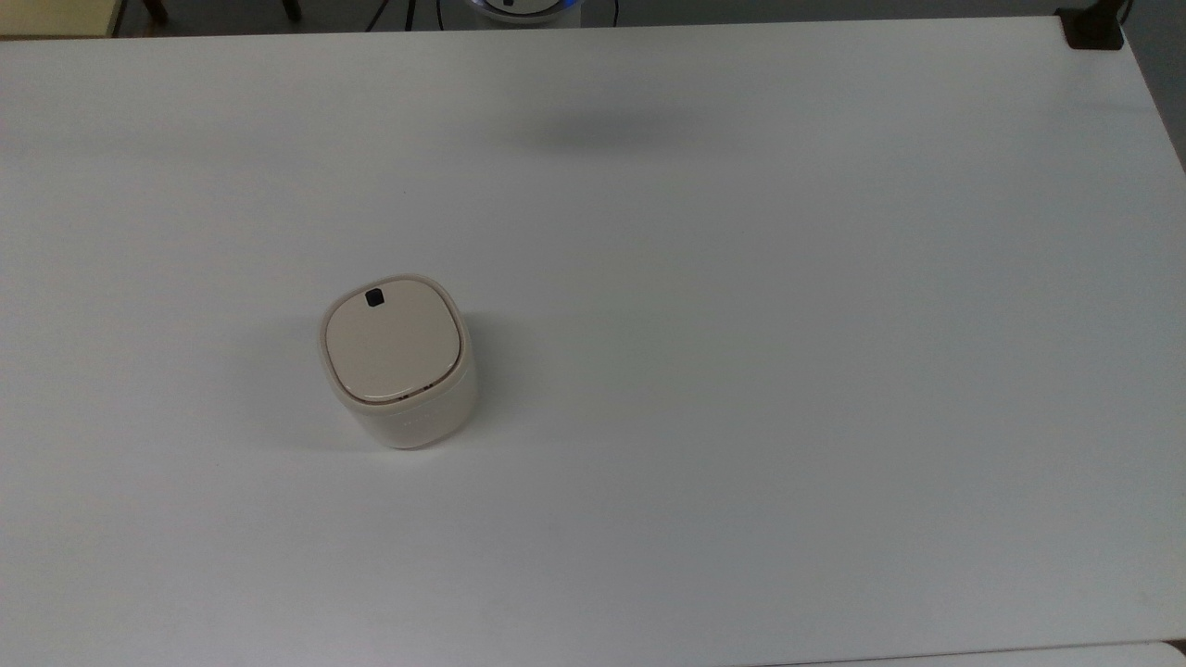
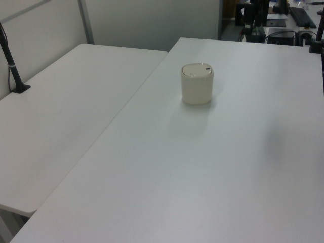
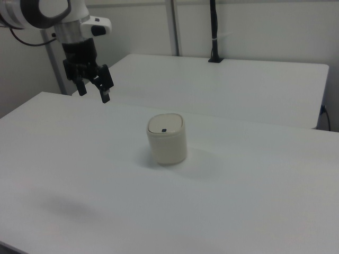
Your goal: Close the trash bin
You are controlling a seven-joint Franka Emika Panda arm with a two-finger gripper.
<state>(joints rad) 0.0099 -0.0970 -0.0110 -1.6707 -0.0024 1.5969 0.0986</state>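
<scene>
Count on inspection: one trash bin [image 1: 397, 361], bearing one lid [image 1: 392, 345] with one black latch [image 1: 374, 297] at the lid's 12 o'clock edge in the top view. One end effector [image 3: 94, 89] with two fingers [image 3: 105, 96], spread apart. Two white worktops: one [image 2: 243, 167] carrying the bin, a second [image 2: 66, 116] adjoining it. One black post on the second worktop, in both the right view and the left view.

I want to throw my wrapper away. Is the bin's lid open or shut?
Shut. The lid lies flat on the bin, level with its rim.
</scene>
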